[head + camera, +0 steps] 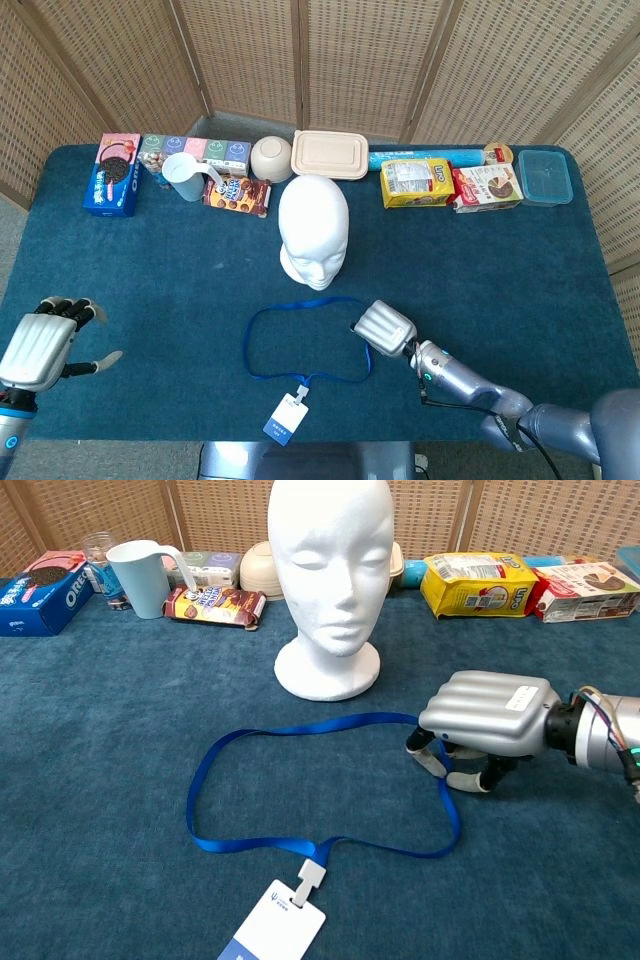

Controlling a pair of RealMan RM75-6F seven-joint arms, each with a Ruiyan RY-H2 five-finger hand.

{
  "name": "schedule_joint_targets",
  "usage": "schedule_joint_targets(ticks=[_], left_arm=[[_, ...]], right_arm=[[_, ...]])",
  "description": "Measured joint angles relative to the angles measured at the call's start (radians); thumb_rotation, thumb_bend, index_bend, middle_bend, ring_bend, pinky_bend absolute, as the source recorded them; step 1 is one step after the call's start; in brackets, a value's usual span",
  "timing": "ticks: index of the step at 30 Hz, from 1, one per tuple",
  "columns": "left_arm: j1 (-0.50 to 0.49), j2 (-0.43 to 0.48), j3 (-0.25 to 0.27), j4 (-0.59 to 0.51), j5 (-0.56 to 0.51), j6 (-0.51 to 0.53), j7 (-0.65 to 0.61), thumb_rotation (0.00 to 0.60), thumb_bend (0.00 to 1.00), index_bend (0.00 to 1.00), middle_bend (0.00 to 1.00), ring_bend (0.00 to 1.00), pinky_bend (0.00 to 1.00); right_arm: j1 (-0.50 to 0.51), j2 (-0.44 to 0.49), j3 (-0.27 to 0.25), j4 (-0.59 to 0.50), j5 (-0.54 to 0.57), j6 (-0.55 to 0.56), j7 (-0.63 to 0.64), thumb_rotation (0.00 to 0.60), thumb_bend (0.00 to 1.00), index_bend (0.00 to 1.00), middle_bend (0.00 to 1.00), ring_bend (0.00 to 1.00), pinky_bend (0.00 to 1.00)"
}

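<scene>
A blue lanyard (249,345) (300,727) lies in a loop on the blue cloth, with its white badge (285,417) (272,925) at the front edge. My right hand (385,327) (488,715) sits palm down over the loop's right end. Its fingers curl down around the strap there, and the fingertips (432,764) touch it. A white foam mannequin head (313,225) (330,570) stands just behind the loop. My left hand (35,347) hovers at the front left corner, far from the lanyard. Its fingers are spread and it holds nothing.
Along the back edge stand an Oreo box (113,175), a pale blue cup (183,177), a cookie packet (237,193), a bowl (271,157), a lidded beige container (330,153), a yellow bag (417,183) and a blue-lidded box (545,177).
</scene>
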Motion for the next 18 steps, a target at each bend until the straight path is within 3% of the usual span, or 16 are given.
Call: schedule_joint_targets(ticks=[18], left_arm=[[-0.041,-0.016,0.004,-0.009,0.022,-0.058,0.053,0.383,0.15,0.45,0.42,0.41,0.29]], right_arm=[[-0.004,0.035,0.019,-0.050,0.008,0.036,0.011,0.600,0.49,0.61,1.00,1.00,1.00]])
